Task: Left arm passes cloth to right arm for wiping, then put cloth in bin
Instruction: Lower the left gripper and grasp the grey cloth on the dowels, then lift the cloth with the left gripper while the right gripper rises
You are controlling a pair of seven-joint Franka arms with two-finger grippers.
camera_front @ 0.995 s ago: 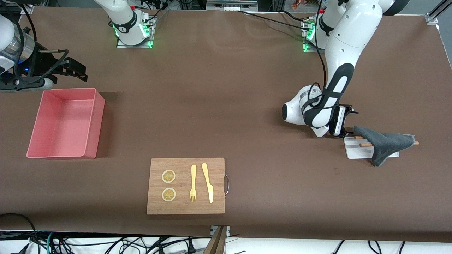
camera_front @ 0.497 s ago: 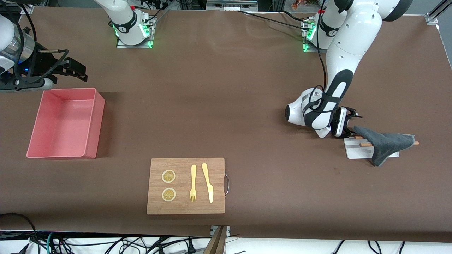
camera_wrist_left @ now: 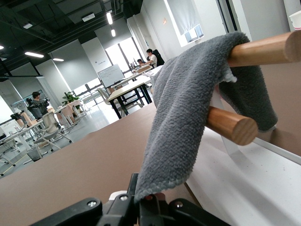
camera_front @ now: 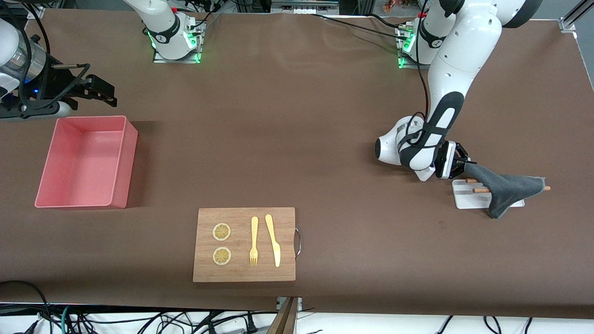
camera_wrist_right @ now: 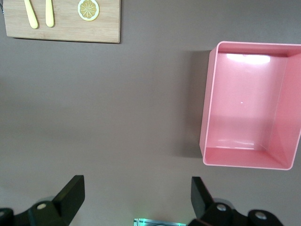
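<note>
1. Bench (camera_front: 325, 116) carried the bin (camera_front: 83, 160) at the right arm's end, beneath the waiting, wide-open right end effector (camera_wrist_right: 136, 197).
2. Cloth (camera_front: 503, 188) draped over a rack's wooden rods at the left arm's end.
3. Left end effector (camera_front: 464, 163) pinched the cloth's corner; the cloth trailed away from it.

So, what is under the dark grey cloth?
The dark grey fabric cloth drapes over two round wooden rods of a rack with a white rectangular base. The cloth covers the rods' middles and part of the base.
</note>
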